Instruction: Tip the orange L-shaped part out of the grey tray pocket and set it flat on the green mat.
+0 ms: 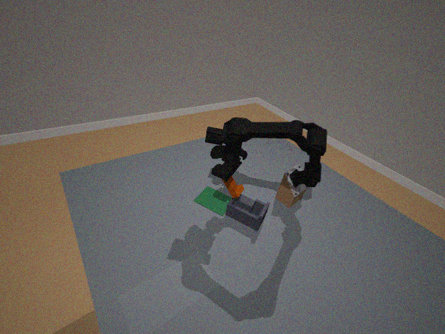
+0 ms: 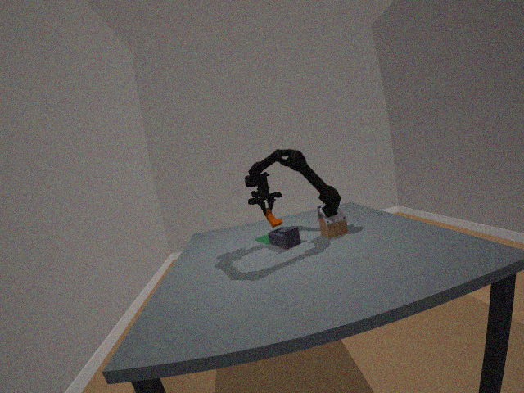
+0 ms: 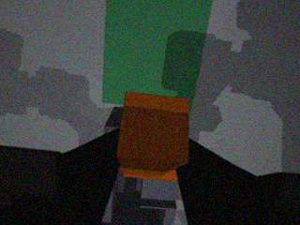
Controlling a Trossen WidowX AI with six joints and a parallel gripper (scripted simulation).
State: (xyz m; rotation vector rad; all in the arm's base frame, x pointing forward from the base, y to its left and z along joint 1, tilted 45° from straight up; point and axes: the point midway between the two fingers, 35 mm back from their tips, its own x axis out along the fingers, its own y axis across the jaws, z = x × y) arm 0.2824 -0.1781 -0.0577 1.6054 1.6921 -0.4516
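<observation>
- Your gripper had its jaws clamped on the orange L-shaped part, gripping it by its upper end.
- The part hung tilted in the air, its L-shaped end lowest and pointing toward the side where the arm's base stood.
- You had it wholly out of the pocket, above the grey tray near the tray's mat-side end; in the exterior view a gap showed between part and tray.
- The tray sat on the blue-grey table, its pocket open to view from the top.
- The green mat lay flat just beside the tray, with a dark shadow across some of it.
- You had not set the part on the mat or let it go.
- Your black arm arched over from its wood-coloured base block, which stood on the table near the tray.
</observation>
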